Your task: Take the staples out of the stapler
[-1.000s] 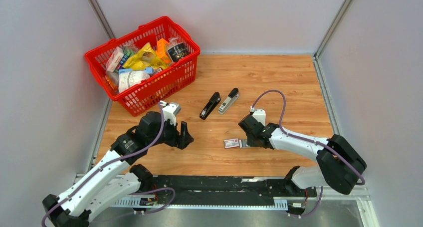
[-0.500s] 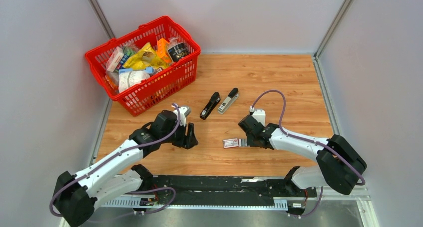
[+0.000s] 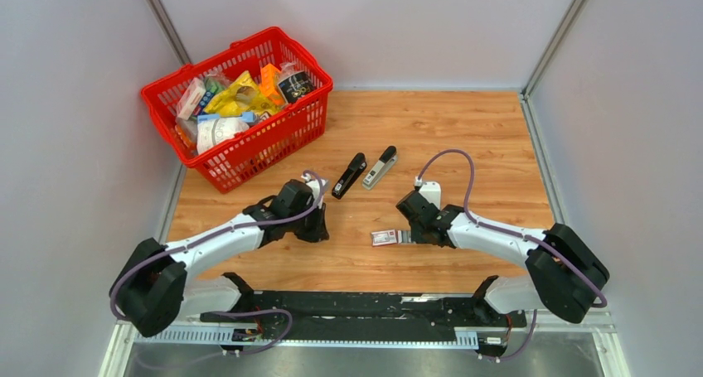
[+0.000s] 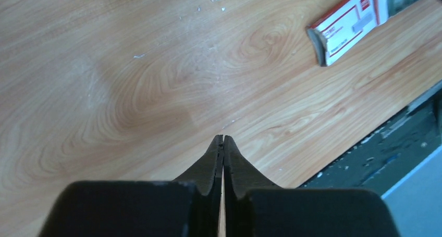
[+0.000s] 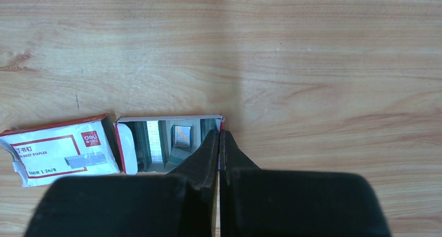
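Note:
Two staplers lie side by side at the table's middle, one black and one silver-grey. My left gripper [image 3: 317, 226] hovers low over bare wood in front of them. It is shut [image 4: 223, 138], and nothing shows between the tips. A thin silvery sliver [image 4: 229, 123] lies just ahead of them. My right gripper [image 5: 219, 133] is shut, its tips at the right end wall of an open box tray [image 5: 130, 123]. The tray holds silvery staples [image 5: 154, 138]. I cannot tell whether the wall is pinched.
The white-and-red box sleeve [image 5: 62, 151] lies left of the tray, and it also shows in the left wrist view [image 4: 346, 26]. A red basket [image 3: 240, 103] full of goods stands at the back left. The black rail [image 4: 396, 143] runs along the near table edge.
My left arm has moved down and slightly right, and its gripper went from open to shut. The right gripper closed the last bit and its arm stayed put.

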Tool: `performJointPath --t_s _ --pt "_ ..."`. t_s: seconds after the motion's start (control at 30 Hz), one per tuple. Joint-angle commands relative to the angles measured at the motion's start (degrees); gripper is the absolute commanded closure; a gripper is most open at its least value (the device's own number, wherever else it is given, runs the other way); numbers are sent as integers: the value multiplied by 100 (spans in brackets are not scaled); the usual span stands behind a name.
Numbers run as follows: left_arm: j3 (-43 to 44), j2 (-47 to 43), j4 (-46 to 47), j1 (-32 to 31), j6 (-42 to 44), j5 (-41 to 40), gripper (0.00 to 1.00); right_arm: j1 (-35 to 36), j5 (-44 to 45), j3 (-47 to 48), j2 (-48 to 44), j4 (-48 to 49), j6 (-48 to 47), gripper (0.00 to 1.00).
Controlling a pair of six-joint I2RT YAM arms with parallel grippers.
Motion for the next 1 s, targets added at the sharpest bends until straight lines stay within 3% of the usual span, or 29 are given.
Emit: performJointPath --t_s 0.0,0.4,0.97 --pt "220 503 473 -153 6 69 100 -26 86 42 -90 174 -94 100" --pt "835 1778 816 -716 -222 -36 100 -34 -2 69 -2 306 -297 100" --pt "1205 2543 1308 -1111 -706 -63 100 -26 -90 33 6 526 -578 100"
